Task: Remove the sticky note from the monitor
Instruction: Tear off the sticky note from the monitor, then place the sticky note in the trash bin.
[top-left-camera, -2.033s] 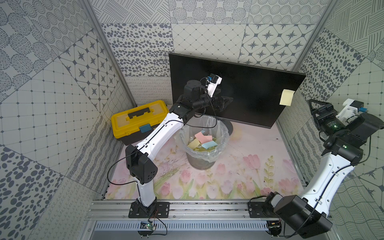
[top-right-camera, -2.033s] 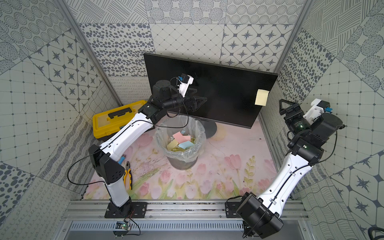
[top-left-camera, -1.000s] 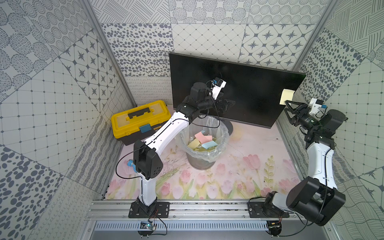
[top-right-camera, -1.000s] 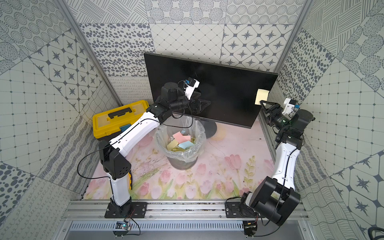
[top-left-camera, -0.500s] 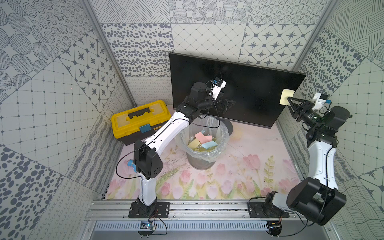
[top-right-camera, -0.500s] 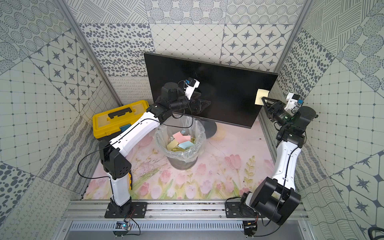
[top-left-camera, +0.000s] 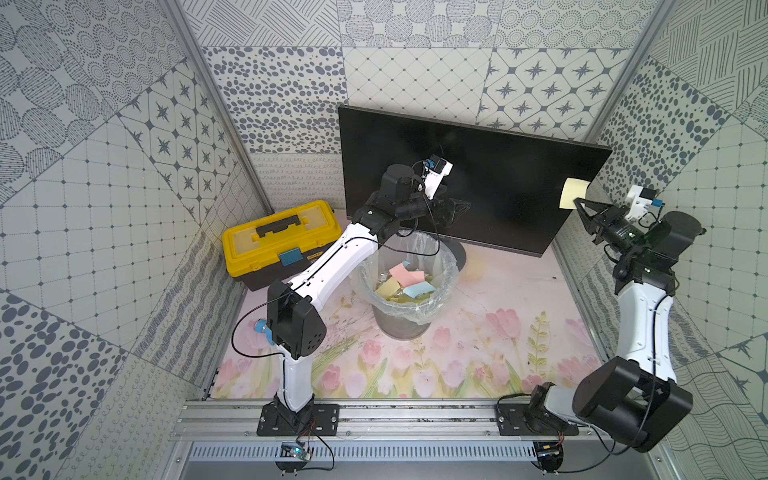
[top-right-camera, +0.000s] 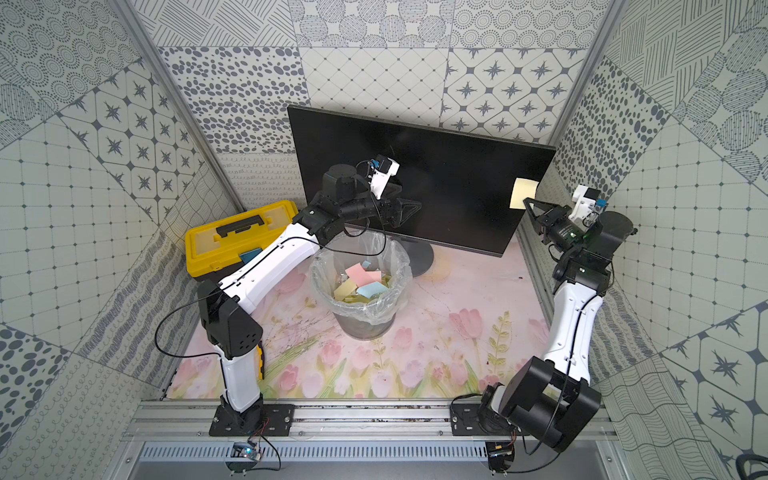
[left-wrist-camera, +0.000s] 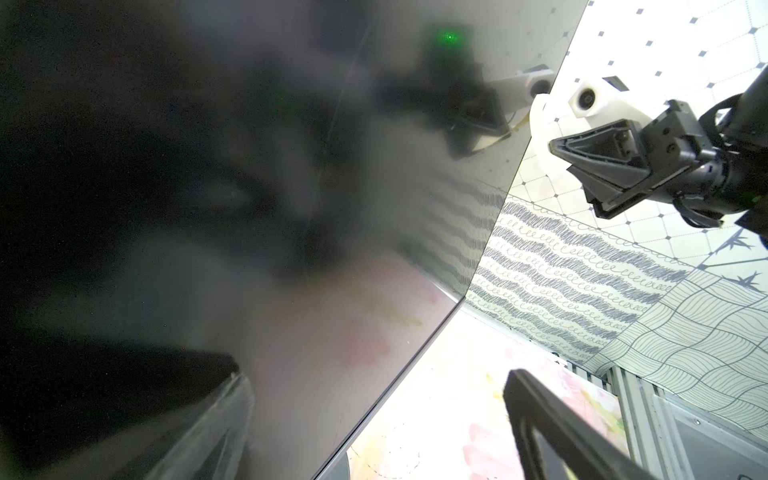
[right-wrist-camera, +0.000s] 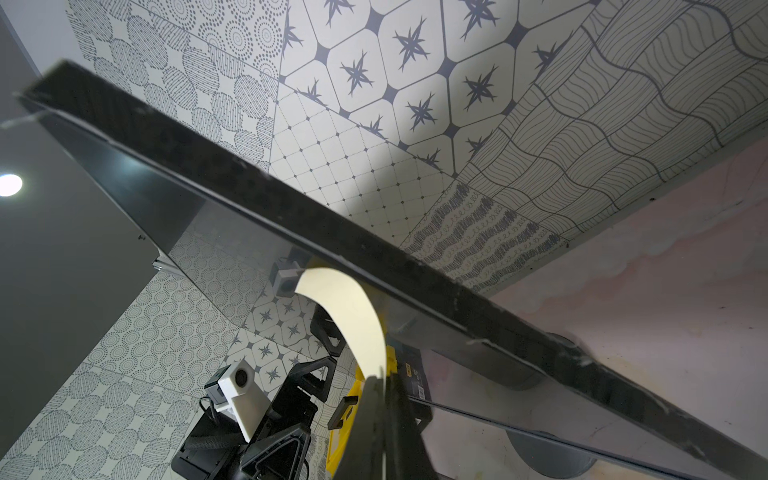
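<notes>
The monitor (top-left-camera: 498, 166) (top-right-camera: 449, 166) stands at the back with its black screen facing forward. A pale yellow sticky note (top-left-camera: 573, 198) (top-right-camera: 523, 193) sits at the screen's right edge. My right gripper (top-left-camera: 577, 202) (top-right-camera: 527, 201) is shut on the note's lower edge. In the right wrist view the sticky note (right-wrist-camera: 353, 316) curls from the screen down into the closed right gripper (right-wrist-camera: 384, 384). My left gripper (top-left-camera: 463, 208) (top-right-camera: 415, 206) hangs open in front of the screen's middle, holding nothing. In the left wrist view the left gripper (left-wrist-camera: 374, 382) is close to the monitor (left-wrist-camera: 208, 208).
A bin (top-left-camera: 365, 270) with a clear liner stands below the left arm and holds several coloured notes. A yellow toolbox (top-left-camera: 278, 237) sits at the back left. The monitor's round base (top-left-camera: 459, 257) is behind the bin. Patterned walls close in on both sides, near the right arm.
My right gripper has closed from open onto the note's lower edge after the wrist moved over to it. The left arm has moved slightly down and to the right, still open.
</notes>
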